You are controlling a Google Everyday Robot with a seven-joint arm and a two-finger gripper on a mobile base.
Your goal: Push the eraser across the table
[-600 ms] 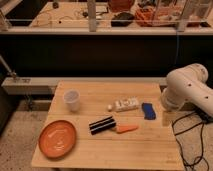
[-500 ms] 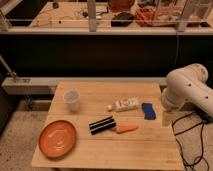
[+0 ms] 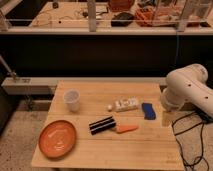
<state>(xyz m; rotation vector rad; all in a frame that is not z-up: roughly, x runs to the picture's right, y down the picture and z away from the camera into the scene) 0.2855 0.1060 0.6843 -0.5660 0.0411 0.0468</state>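
Eraser (image 3: 101,125): mid-front of the table (image 3: 105,156), long axis slanting up towards the right. Carrot (image 3: 127,128): just beside the eraser's right end. Blue block (image 3: 148,110): further right. Gripper (image 3: 167,118): well right of the eraser, at the table edge; whether apart or together, I cannot tell.

White rounded arm (image 3: 189,90), end effector (image 3: 167,118) beside table (image 3: 125,150)

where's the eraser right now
The eraser sits near the middle of the table in the camera view, between the orange plate and the carrot; the claw is at the table's right edge, beside the blue block.
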